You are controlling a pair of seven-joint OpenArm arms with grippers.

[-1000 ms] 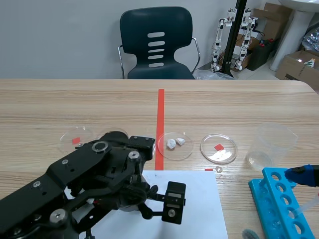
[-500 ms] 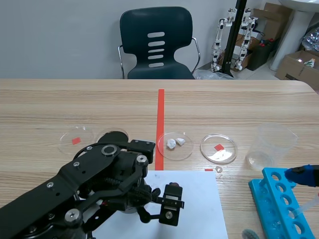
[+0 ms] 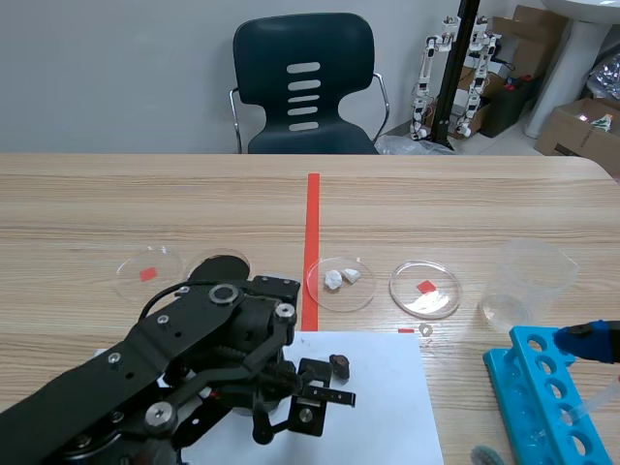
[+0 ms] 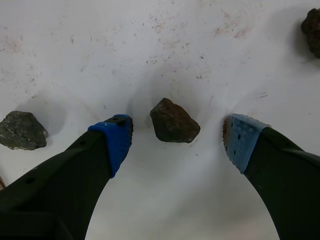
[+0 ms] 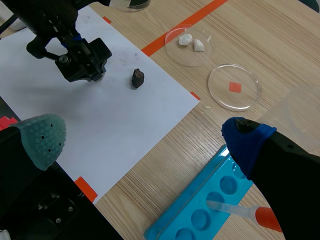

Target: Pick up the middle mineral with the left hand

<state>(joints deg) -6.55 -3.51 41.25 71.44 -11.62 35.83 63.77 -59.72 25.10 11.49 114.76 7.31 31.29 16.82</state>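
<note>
While the left tool (image 4: 178, 139) hangs low over the white paper (image 4: 150, 40), the middle mineral (image 4: 175, 121) sits on that paper right between its two fingers. It's a brownish, lumpy chunk. The fingers are spread apart, one blue pad (image 4: 116, 140) on each side of the rock. As far as I can see neither pad touches it, so nothing's gripped.

Two more rocks lie on the same paper. A grey mineral (image 4: 21, 131) is out past one finger, and a dark mineral (image 4: 312, 31) is out past the other, a bit further ahead.

Off the paper it's all sitting on the wooden table (image 3: 484, 194):
- Just beyond the paper's far edge is a petri dish with white bits (image 3: 340, 284).
- Past the far right corner is a second dish (image 3: 424, 289) with a red square in it.
- Further out that way is a clear plastic beaker (image 3: 528, 281).
- Past the paper's far left corner is a third dish (image 3: 148, 271), also with a red square.
- Off the paper's right side is a blue tube rack (image 5: 210, 210) with a pipette (image 5: 240, 212) lying in it.

The right tool (image 5: 145, 142) is out on that right side of the paper too. Its fingers are wide apart and it's holding nothing.
</note>
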